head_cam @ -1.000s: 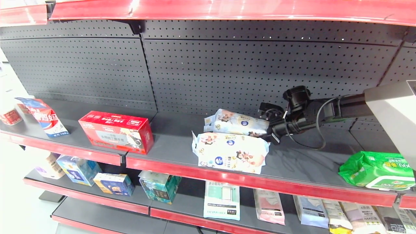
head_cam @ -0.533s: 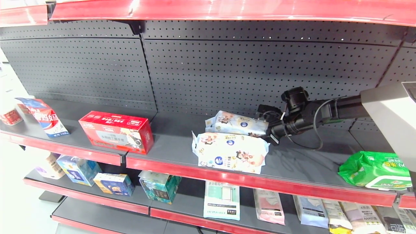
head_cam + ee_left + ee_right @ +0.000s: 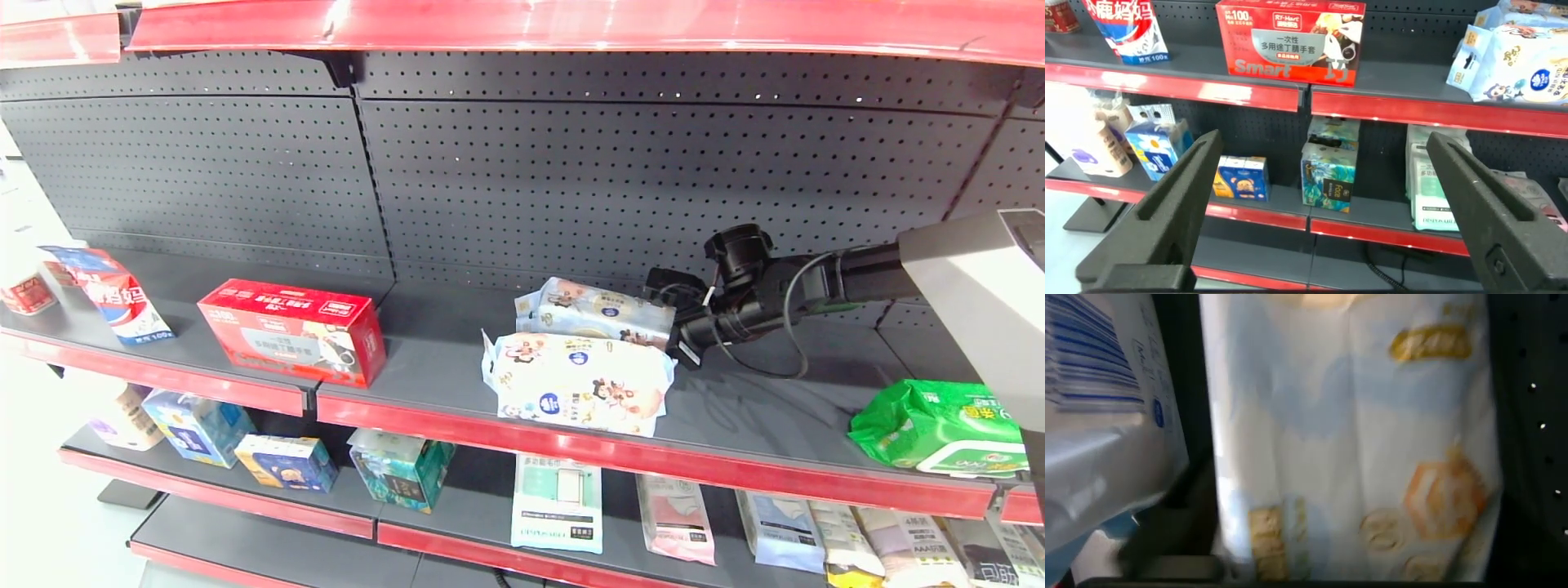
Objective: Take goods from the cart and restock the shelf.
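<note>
The shelf [image 3: 424, 359] in front of me is a long black deck with a red front edge and a pegboard back, and most of it is bare, so restocking looks far from finished. A red box [image 3: 294, 329] sits towards the left and a green pack [image 3: 939, 425] lies at the far right end. In the middle are two matching soft packs of wipes. The front wipes pack [image 3: 580, 382] lies flat near the shelf's lip. The rear wipes pack [image 3: 594, 310] lies just behind it, touching or nearly touching it and a little short of the pegboard. The right arm reaches in from the right, and the right tool [image 3: 676, 331] sits hard against the right end of that rear pack. From the wrist, the pack's printed film [image 3: 1355, 433] is pressed up close to the camera. I can't tell whether the right tool is clamped on the pack or has let it go. To me this is the placing step, with the rear pack down on the deck or very nearly so. The next move would be to draw the arm straight back to the right without dragging the pack or nudging the front one. The left tool [image 3: 1323, 140] hangs lower down, spread wide with nothing in it, facing the lower shelves.
</note>
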Controlling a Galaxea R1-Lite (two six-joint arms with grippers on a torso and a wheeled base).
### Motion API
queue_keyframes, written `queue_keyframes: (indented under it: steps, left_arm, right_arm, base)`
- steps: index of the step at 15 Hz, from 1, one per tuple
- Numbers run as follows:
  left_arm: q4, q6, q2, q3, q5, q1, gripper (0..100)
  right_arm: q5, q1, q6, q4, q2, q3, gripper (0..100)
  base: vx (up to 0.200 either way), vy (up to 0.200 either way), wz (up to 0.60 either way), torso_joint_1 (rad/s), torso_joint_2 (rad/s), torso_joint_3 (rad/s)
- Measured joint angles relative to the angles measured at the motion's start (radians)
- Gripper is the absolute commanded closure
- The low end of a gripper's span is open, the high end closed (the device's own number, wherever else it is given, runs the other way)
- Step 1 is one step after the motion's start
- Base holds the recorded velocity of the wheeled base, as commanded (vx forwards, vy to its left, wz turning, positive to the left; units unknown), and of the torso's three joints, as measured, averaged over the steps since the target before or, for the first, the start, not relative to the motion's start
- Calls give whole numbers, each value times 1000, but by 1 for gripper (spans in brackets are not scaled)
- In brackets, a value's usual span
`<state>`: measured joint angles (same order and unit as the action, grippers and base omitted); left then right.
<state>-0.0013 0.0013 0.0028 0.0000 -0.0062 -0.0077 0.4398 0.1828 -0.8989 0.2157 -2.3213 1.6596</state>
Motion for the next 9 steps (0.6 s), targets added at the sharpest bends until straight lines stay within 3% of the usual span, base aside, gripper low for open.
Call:
queue_keyframes:
  steps: [9]
  left_arm:
    - [0,0,0,0,0,0,0]
  right_arm:
    - [-33,-29,9,-3,30,-4,0]
  base:
    - [0,0,0,0,0,0]
